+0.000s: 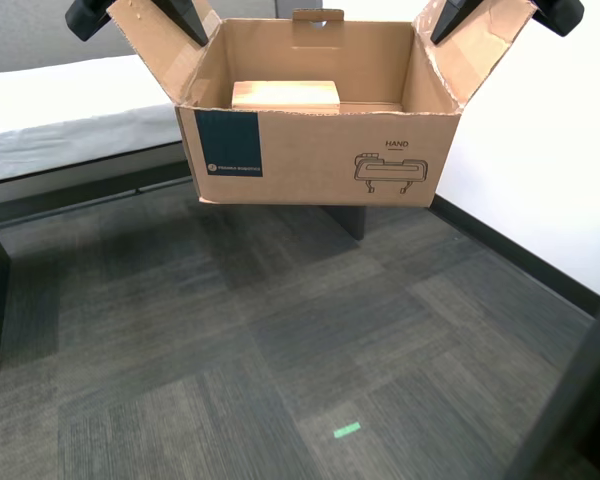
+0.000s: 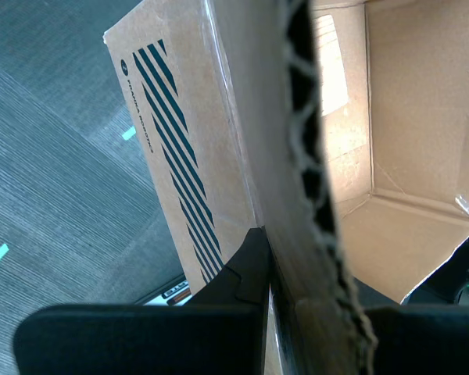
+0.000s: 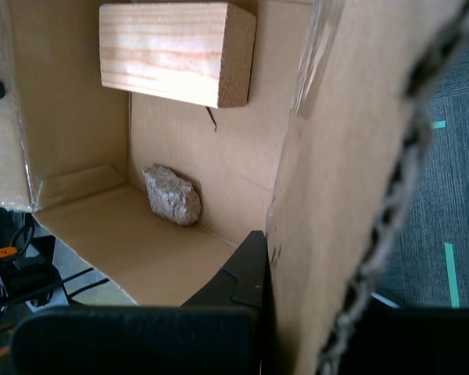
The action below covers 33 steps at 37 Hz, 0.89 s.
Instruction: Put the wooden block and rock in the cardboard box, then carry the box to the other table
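Cardboard box (image 1: 320, 150) hangs above the carpet, long axis across the exterior view, flaps up; wooden block (image 3: 176, 51) and rock (image 3: 172, 194) lie on its floor, apart. My first gripper (image 3: 297, 312) pinches one side flap, my second gripper (image 2: 297, 312) the opposite flap, fingers closed onto cardboard. Front print reads "HAND"; the navy label's text is too small.
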{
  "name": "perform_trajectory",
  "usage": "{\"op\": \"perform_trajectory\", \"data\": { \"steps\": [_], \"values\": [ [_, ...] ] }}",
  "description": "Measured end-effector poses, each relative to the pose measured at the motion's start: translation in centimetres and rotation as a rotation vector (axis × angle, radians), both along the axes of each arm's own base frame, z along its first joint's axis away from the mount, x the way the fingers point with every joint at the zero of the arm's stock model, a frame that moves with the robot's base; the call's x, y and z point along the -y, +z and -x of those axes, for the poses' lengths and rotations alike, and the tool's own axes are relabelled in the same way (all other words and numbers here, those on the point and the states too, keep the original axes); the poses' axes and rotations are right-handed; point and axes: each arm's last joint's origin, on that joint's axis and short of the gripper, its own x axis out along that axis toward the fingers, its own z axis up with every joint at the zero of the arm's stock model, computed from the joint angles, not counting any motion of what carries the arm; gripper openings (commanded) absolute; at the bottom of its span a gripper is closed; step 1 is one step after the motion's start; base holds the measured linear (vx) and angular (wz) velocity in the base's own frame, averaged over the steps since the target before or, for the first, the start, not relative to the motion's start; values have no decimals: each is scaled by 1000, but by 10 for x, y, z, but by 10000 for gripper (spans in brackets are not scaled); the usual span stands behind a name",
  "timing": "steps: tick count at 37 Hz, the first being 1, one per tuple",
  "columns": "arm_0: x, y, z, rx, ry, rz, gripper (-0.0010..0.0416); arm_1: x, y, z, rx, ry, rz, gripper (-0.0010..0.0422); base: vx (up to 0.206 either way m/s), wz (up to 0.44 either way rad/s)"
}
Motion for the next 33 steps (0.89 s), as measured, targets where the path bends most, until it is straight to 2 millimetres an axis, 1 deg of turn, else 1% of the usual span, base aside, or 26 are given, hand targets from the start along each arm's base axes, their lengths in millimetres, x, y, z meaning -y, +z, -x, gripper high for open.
{"op": "perform_trajectory", "data": {
  "steps": [33],
  "values": [
    [-1, -1, 3, -22, 6, 6, -1, -1, -1, 2, -18, -8, -10, -1, 210, 232]
  ]
}}
